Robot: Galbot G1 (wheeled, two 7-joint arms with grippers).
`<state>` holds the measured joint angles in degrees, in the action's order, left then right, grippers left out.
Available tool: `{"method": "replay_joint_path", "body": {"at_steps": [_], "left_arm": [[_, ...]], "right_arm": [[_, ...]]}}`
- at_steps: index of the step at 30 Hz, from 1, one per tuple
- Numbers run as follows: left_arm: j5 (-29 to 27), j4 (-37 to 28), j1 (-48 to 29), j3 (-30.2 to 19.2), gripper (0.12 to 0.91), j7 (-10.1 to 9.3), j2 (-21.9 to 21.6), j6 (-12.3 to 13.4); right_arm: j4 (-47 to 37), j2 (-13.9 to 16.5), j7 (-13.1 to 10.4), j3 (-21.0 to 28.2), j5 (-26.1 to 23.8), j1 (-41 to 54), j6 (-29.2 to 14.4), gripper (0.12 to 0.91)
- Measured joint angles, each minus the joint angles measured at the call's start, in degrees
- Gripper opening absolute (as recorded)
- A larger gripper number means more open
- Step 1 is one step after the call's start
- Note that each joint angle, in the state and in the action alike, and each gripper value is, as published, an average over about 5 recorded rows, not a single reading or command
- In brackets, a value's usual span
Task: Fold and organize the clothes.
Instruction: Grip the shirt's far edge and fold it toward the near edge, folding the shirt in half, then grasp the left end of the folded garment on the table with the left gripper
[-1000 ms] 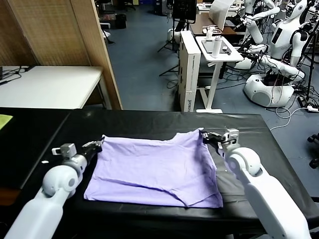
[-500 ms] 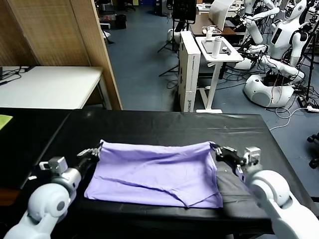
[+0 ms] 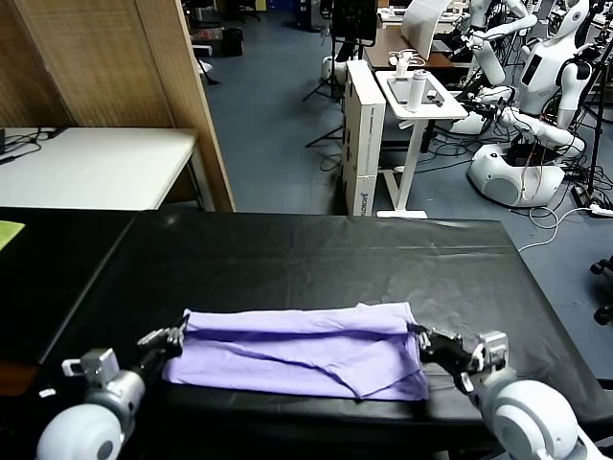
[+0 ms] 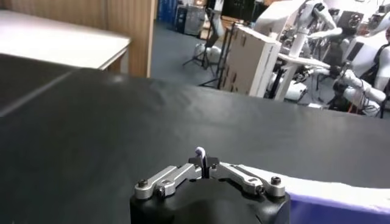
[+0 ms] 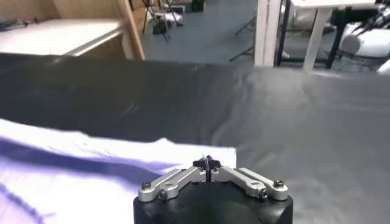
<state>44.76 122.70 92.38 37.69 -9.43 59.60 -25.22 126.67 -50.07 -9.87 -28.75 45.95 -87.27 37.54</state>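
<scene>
While both grippers pinch its far corners, left gripper, right gripper, T-shirt now folded nearer, narrower than before.

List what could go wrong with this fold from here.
1. Both grippers, left and right, pinch only thin corners of the lavender T-shirt; a corner could slip out.
2. The folded layer lies uneven, with a diagonal crease, so wrinkles may get trapped.
3. The shirt's near edge sits close to the black table's front, so dragging might pull it off.
</scene>
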Motion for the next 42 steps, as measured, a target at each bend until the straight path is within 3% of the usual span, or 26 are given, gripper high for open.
{"method": "replay_joint_path", "body": {"at_steps": [7,9,11,20,23,37,42], "left_arm": [[-0.12,0.21,3.30,1.13,0.182,0.05,0.67,0.63],[-0.29,0.40,4.03,1.20,0.194,-0.04,0.93,0.60],[-0.45,0.75,4.76,1.28,0.246,-0.29,1.23,0.52],[0.11,2.78,6.67,3.38,0.778,-1.91,2.28,0.41],[0.32,2.44,5.22,3.90,0.883,-1.96,2.06,0.41],[-0.54,-5.78,-8.22,-1.62,0.907,-1.37,2.63,0.71],[-0.82,-8.54,-9.32,-2.47,0.907,-0.86,3.26,0.80]], "right_arm": [[1.01,-0.31,-0.07,-0.22,0.39,-1.67,0.98,0.146],[1.61,-0.21,0.07,-0.73,0.78,-2.20,1.28,0.186],[2.35,-0.03,0.19,-1.33,1.35,-2.70,1.50,0.280],[3.34,-0.37,0.15,-4.50,3.33,-0.88,0.01,0.819],[0.96,-1.24,0.14,-4.13,2.72,2.05,-0.93,0.894],[-11.29,-7.92,0.06,3.99,-3.33,14.07,-4.00,0.901],[-13.63,-9.40,0.19,5.93,-3.87,15.26,-3.91,0.743]]}}
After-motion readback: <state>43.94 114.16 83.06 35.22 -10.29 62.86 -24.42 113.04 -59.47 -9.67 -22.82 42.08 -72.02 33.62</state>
